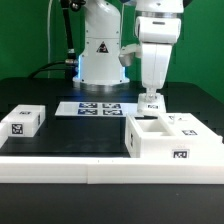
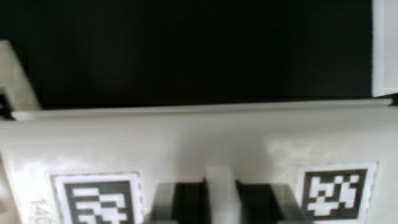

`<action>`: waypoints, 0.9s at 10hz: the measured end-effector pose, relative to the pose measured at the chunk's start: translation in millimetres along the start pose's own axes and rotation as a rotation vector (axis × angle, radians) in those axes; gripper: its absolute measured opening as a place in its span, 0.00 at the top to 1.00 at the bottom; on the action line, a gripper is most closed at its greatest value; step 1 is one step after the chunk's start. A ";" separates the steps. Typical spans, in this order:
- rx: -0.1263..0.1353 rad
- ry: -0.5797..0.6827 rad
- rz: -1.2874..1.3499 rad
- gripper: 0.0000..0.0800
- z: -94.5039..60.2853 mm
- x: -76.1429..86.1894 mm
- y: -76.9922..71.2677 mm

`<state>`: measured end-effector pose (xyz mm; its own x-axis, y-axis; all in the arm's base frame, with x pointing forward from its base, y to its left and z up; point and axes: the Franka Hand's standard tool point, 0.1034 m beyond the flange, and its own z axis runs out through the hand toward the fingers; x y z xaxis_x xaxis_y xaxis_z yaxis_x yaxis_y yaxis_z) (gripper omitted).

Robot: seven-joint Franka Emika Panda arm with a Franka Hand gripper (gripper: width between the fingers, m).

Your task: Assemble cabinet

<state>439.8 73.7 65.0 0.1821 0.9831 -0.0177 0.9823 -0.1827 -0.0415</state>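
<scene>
Green wall at the back, black table [image 1: 60, 140] in front of it, w/ the arm's white base [image 1: 100, 55] at the far edge, mid. You've got the cabinet [image 1: 170, 148] near the table's near edge, toward the corner on the exterior view's right, open side up. Its front wall lies close to the low white rail [image 1: 70, 170] running along that near edge; touching or not, can't tell. My read: that spot keeps the box squared and steady while the arm [image 1: 155, 45] works from above, and open side up leaves the pockets reachable.

Jaws hang straight down behind the cabinet, holding a separate white tagged piece. Wrist view shows two dark fingers [image 2: 178, 205] close together over a white face w/ a tag [image 2: 98, 198] on either side. It's blurred, but they pinch a thin wall of the held piece. Vertical approach suggests a move of that piece, prob. to fit it to the box.

Contents: cabinet is hollow, split into pockets. The square pocket [image 1: 150, 127] at its corner nearest the marker board [image 1: 100, 107] looks empty. Pockets further toward the exterior view's right hold white inset panels w/ tags; count unclear.

Marker board lies flat mid-table, btw base and cabinet. Small white block [image 1: 22, 120] w/ several tags sits near the edge on the exterior view's left, well apart from the cabinet. It looks closed, so no contents to report.
</scene>
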 end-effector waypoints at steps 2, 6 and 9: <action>-0.002 0.001 0.003 0.91 -0.6 -0.3 2.4; -0.001 0.000 -0.019 0.91 0.2 -4.6 4.1; -0.001 -0.001 -0.061 0.91 -0.9 -12.2 13.2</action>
<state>450.6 59.3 65.6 0.1215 0.9925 -0.0164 0.9917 -0.1221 -0.0414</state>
